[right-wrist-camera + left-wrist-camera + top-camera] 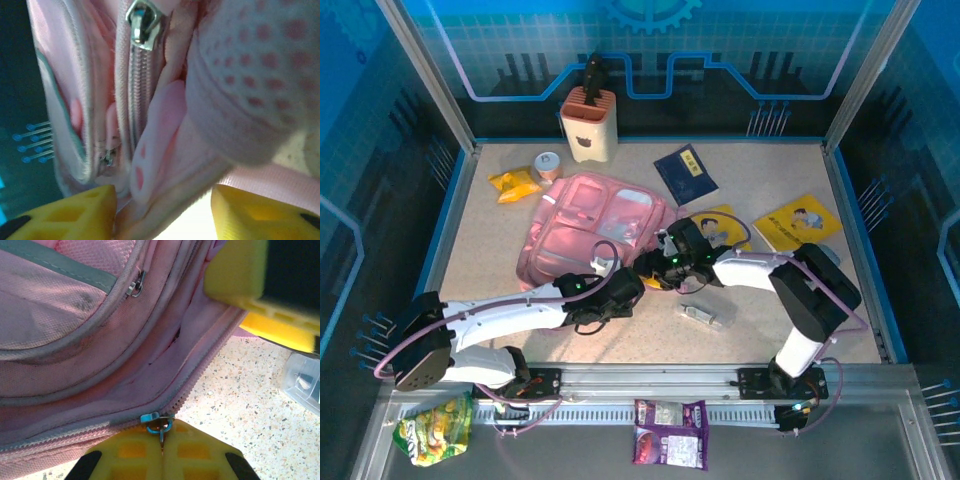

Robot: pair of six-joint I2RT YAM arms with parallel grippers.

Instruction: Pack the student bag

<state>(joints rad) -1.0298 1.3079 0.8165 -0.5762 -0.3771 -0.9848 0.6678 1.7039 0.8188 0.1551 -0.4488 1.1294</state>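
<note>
plainly, the zip pull (160, 426) is being pinched between the pressed-together fingers (125, 455) of the left gripper (161, 442), at the near edge of the pink student bag (590, 225), which is being rested flat in the middle of the table (485, 250). the fingers (75, 212) of the right gripper (165, 216) are being held partly apart, with a fold of bag fabric loose between them. the small pull could be lost if it is being dragged off the zip's line. both arms are being stretched low and inward, with the wrists meeting at the bag's near corner.
</note>
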